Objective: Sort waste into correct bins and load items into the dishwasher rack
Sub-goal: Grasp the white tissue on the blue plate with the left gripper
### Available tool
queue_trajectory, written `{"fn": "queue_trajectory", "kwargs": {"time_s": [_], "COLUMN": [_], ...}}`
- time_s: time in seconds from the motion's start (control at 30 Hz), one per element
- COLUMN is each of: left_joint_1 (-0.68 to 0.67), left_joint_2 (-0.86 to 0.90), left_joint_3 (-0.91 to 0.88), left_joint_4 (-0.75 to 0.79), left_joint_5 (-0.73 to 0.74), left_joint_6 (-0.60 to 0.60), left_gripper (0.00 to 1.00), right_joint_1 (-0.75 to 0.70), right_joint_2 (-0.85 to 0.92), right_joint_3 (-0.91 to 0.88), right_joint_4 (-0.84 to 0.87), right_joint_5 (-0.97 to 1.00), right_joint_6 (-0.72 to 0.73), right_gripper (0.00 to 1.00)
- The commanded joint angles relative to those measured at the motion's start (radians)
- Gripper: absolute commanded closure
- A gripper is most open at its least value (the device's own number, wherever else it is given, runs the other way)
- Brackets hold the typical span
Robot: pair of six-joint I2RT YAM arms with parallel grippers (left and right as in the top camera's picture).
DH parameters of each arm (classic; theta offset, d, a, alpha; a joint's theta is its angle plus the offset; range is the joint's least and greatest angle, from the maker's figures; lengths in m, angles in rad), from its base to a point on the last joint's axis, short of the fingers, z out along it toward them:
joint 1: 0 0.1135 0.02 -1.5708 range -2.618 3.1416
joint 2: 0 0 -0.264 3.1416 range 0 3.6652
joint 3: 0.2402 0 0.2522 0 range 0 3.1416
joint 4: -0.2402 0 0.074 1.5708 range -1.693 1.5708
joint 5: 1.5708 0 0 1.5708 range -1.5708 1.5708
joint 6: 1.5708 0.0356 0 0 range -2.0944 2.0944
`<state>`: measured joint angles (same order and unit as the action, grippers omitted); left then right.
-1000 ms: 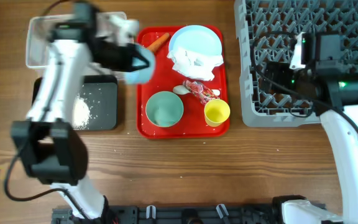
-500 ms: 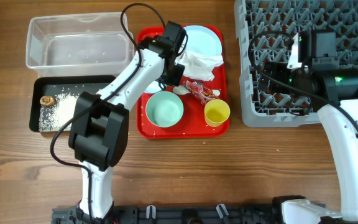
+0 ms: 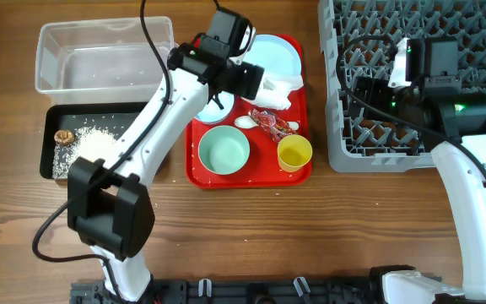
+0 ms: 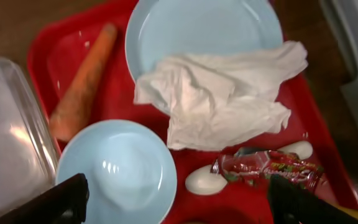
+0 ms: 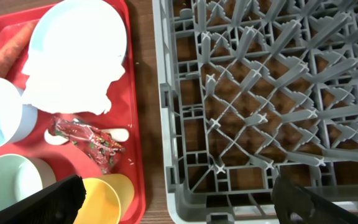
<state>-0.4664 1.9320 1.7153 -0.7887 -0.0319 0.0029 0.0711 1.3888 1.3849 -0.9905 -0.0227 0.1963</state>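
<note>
My left gripper (image 3: 241,84) hangs open above the red tray (image 3: 304,173), nothing between its fingers (image 4: 61,202). Just below it the light blue bowl (image 4: 117,171) stands on the tray beside the carrot (image 4: 82,81). The crumpled tissue (image 4: 222,93) lies over the pale blue plate (image 4: 204,31); the white spoon (image 4: 207,180) and the wrapper (image 4: 269,168) lie below it. The mint-green bowl (image 3: 224,150) and yellow cup (image 3: 294,152) stand at the tray's front. Rice (image 3: 91,145) and a brown lump (image 3: 62,135) lie in the black tray (image 3: 137,110). My right gripper (image 3: 376,91) is open over the left edge of the dishwasher rack (image 3: 445,51).
The clear tub (image 3: 99,55) sits behind the black tray at the back left. A strip of bare wood (image 5: 146,93) separates the red tray from the rack. The left arm crosses above the tray's left side and hides part of it in the overhead view.
My left arm moved farther in over the red tray, set the light blue bowl down there and opened its jaws. The right arm has not moved.
</note>
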Motion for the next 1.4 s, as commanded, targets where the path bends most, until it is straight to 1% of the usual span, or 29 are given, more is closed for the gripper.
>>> {"fn": "queue_trajectory", "kwargs": {"time_s": [0.0,0.03,0.1,0.13,0.2,0.23,0.27,0.33,0.37,0.43,0.57,0.63,0.73,0.77,0.83,1.0,1.03,1.07,1.1,1.13,1.17,1.2,1.27,1.3,1.37], "left_joint_1": [-0.021,-0.023,0.007,0.036,0.079,0.087,0.084,0.061,0.044,0.029,0.003,0.003,-0.003,-0.004,-0.01,-0.014,-0.014,-0.014,-0.015,-0.016,-0.016,-0.016,-0.016,-0.013,0.0], "left_joint_2": [0.004,0.005,-0.024,-0.056,-0.117,-0.139,-0.139,-0.092,-0.045,0.058,0.2,0.265,0.315,0.327,0.339,0.356,0.368,0.369,0.369,0.369,0.369,0.369,0.366,0.34,0.282], "left_joint_3": [0.007,0.007,0.011,0.014,0.014,0.014,0.014,0.014,0.014,0.014,0.014,0.014,0.014,0.014,0.014,0.013,0.013,0.013,0.013,0.013,0.013,0.013,0.013,0.019,0.055], "left_joint_4": [0.058,0.065,0.065,0.058,0.048,0.053,0.07,0.115,0.148,0.223,0.295,0.307,0.312,0.317,0.321,0.33,0.338,0.341,0.344,0.344,0.344,0.344,0.344,0.341,0.31], "left_joint_5": [0.076,0.076,0.076,0.088,0.138,0.145,0.147,0.147,0.146,0.144,0.143,0.143,0.145,0.148,0.148,0.148,0.155,0.155,0.155,0.155,0.155,0.155,0.154,0.154,0.154], "left_joint_6": [0.079,0.064,-0.055,-0.09,-0.089,-0.073,-0.026,0.073,0.099,0.106,0.148,0.148,0.148,0.152,0.171,0.174,0.174,0.174,0.174,0.174,0.174,0.174,0.169,0.109,0.031], "left_gripper": [0.06,0.1,0.1,0.09,0.08,0.07,0.07,0.06,0.06,0.05,0.05,0.06,0.04,0.04,0.09,0.29,0.38,0.44,0.53,0.67,0.83,0.96,0.96,0.96,0.96], "right_joint_1": [-0.003,-0.003,-0.003,-0.003,-0.003,-0.003,-0.003,-0.003,-0.003,-0.003,-0.003,-0.003,-0.003,-0.003,-0.003,-0.003,-0.003,-0.003,-0.003,-0.003,-0.003,-0.003,-0.003,-0.003,-0.003], "right_joint_2": [0.008,0.008,0.008,0.008,0.008,0.008,0.008,0.008,0.008,0.008,0.008,0.008,0.008,0.008,0.008,0.008,0.008,0.008,0.008,0.008,0.008,0.008,0.008,0.008,0.008], "right_joint_3": [0.02,0.02,0.02,0.02,0.02,0.02,0.02,0.02,0.02,0.02,0.02,0.02,0.02,0.02,0.02,0.02,0.02,0.02,0.02,0.02,0.02,0.02,0.02,0.02,0.02], "right_joint_4": [0.004,0.01,0.055,0.082,0.128,0.145,0.15,0.15,0.14,0.098,0.071,0.064,0.063,0.063,0.061,0.058,0.057,0.055,0.054,0.055,0.055,0.055,0.055,0.055,0.055], "right_joint_5": [-0.03,-0.055,-0.127,-0.153,-0.194,-0.197,-0.197,-0.197,-0.197,-0.196,-0.196,-0.196,-0.188,-0.188,-0.188,-0.188,-0.188,-0.188,-0.188,-0.188,-0.185,-0.184,-0.184,-0.184,-0.181], "right_joint_6": [-0.011,-0.012,-0.011,-0.01,-0.008,-0.002,-0.002,-0.002,-0.002,-0.004,-0.007,-0.01,-0.011,-0.011,-0.011,-0.011,-0.011,-0.011,-0.011,-0.011,-0.01,-0.011,-0.011,-0.011,-0.011], "right_gripper": [0.0,0.0,0.01,0.01,0.01,0.0,0.0,0.01,0.01,0.0,0.01,0.01,0.0,0.0,0.01,0.01,0.01,0.0,0.0,0.01,0.0,0.0,0.0,0.0,0.0]}}
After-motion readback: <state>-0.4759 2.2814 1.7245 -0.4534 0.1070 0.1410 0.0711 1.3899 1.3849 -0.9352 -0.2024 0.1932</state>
